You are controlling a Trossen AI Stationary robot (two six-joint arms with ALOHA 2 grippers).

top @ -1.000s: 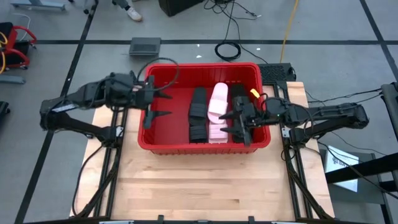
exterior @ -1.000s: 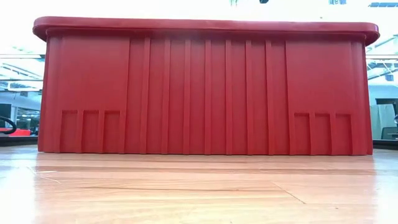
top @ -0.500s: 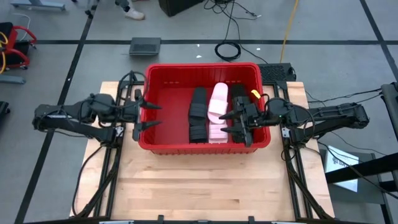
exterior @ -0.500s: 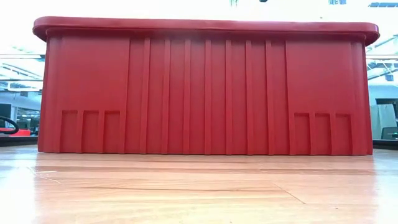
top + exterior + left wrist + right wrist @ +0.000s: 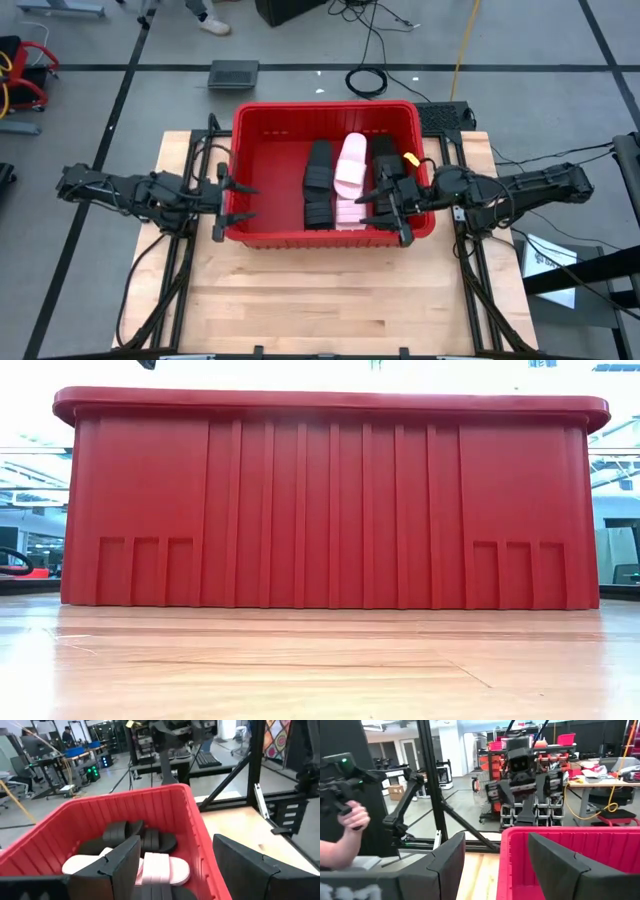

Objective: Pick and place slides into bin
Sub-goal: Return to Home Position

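The red bin [image 5: 260, 160] stands at the table's far middle; its near wall fills the low view [image 5: 330, 500]. Several slides lie inside on its floor: black ones [image 5: 318, 185], pale pink ones [image 5: 350, 168] and another black one [image 5: 384, 150]. They also show in the left wrist view, black [image 5: 125, 832] and pink [image 5: 160, 870]. My left gripper [image 5: 242, 200] is open and empty at the bin's left rim [image 5: 195, 825]. My right gripper [image 5: 378, 212] is open and empty over the bin's near right part, above the slides.
Bare wooden table [image 5: 320, 300] lies in front of the bin. Black frame posts [image 5: 470, 260] stand at the table's sides. A person's hand [image 5: 345, 825] holding a controller shows beyond the table. Cables lie on the floor [image 5: 370, 80] behind the bin.
My left gripper has drawn back from over the bin's left part toward the table's left and near edges, staying open, and now stands at the bin's left rim. My right gripper has shifted a little toward the near edge. The slides have kept still.
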